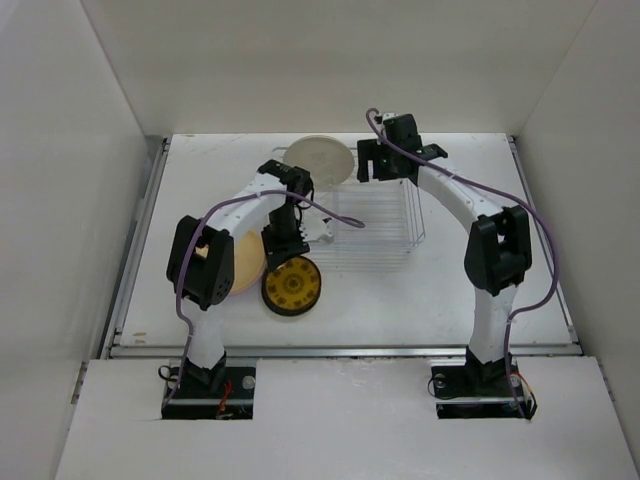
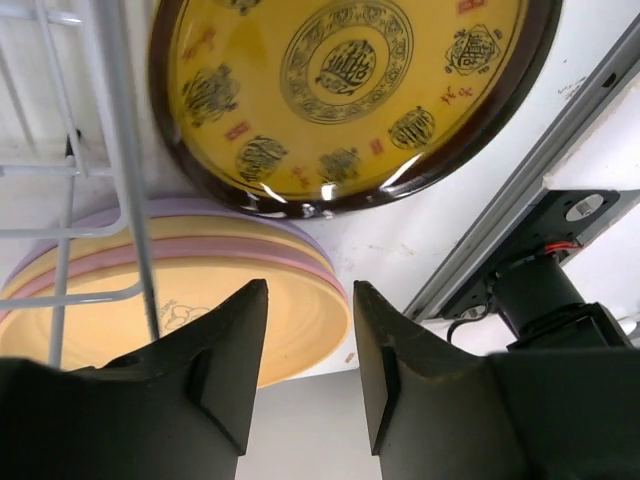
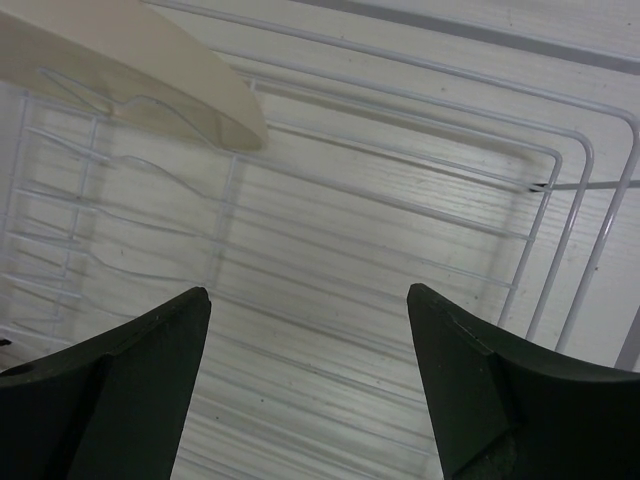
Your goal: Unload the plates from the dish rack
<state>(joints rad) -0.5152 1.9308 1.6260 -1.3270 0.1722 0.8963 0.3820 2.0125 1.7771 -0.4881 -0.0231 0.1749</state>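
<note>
While 1 cream plate (image 1: 320, 158) leans at the far-left end of the dish rack (image 1: 375, 222), we see the amber plate (image 1: 291, 286) flat on the worktop (image 1: 450, 300) near-left of the rack, beside a 3-plate stack (image 1: 245, 268). We log left tool (image 2: 310, 300) slightly parted, pinching nothing; right tool (image 3: 308, 295) spread wide over the rack, pinching nothing.

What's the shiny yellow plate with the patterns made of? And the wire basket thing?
The yellow plate looks like glazed ceramic, though it could be hard plastic. It is glossy, with bright glints of light along its dark rim. The dish rack looks like thin metal wire with a smooth white coating, since its bars are slim, straight and evenly pale.
</note>
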